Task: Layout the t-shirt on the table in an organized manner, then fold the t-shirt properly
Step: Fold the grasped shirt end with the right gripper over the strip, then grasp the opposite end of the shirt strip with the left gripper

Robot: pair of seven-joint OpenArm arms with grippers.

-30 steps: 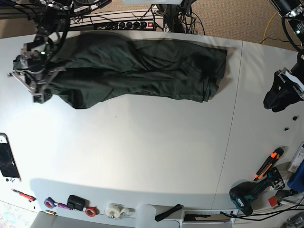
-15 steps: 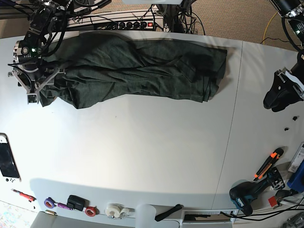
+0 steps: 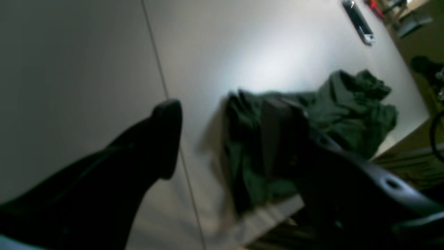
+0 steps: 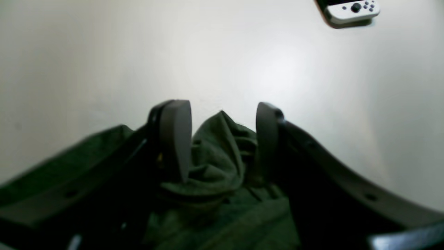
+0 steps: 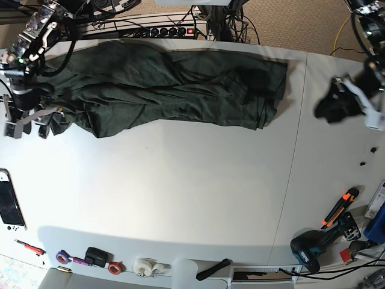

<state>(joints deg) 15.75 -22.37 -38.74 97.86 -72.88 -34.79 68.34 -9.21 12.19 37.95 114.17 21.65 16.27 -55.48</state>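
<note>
The dark green t-shirt [image 5: 174,90] lies stretched out, wrinkled, along the far side of the white table [image 5: 180,192]. My right gripper [image 5: 27,125] is at the shirt's left end, jaws apart. In the right wrist view a bunched corner of the t-shirt [image 4: 218,163] lies between the fingers [image 4: 175,139] of that gripper [image 4: 220,139]. My left gripper [image 5: 328,108] hovers right of the shirt, past the table seam [image 5: 295,150]. In the left wrist view the gripper [image 3: 225,139] is open and empty, and the t-shirt [image 3: 350,111] lies beyond it.
A white game console [image 5: 11,201] lies at the left edge and shows in the right wrist view [image 4: 350,10]. A drill [image 5: 313,247] and an orange-handled tool [image 5: 340,208] lie at the front right. Tape rolls [image 5: 144,265] line the front edge. A power strip [image 5: 150,30] sits behind the table.
My right gripper has opened and moved left and slightly up at the shirt's left end. My left gripper has moved up and left toward the shirt.
</note>
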